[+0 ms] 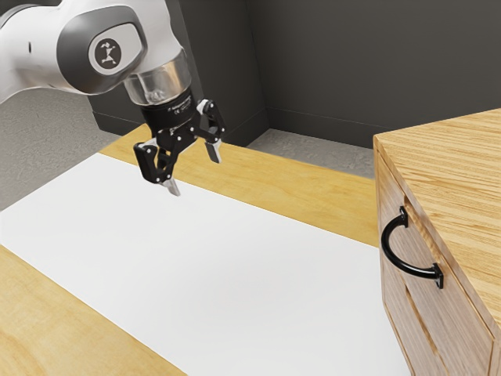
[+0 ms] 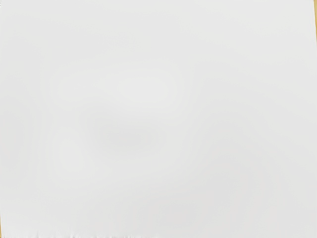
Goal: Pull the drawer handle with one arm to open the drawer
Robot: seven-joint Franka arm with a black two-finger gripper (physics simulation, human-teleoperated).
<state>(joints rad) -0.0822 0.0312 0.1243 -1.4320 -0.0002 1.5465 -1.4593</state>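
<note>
end effector (image 1: 193,172) spread wide, empty; drawer handle (image 1: 384,243) well apart toward the exterior view's right

A white sheet (image 2: 208,64) is lying flat and smooth, a faint grey shadow (image 2: 124,134) is falling softly across its middle, and a thin sliver of wooden tabletop (image 2: 0,223) is showing along its edge.

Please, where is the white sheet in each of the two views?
Exterior view: the white sheet lies on the wooden table, below the open gripper, reaching the drawer cabinet at the exterior view's right.
Wrist view: the white sheet lies directly under the hand.
Shared landmark: the wooden table bordering the sheet, a thin tan strip in the wrist view.
</note>
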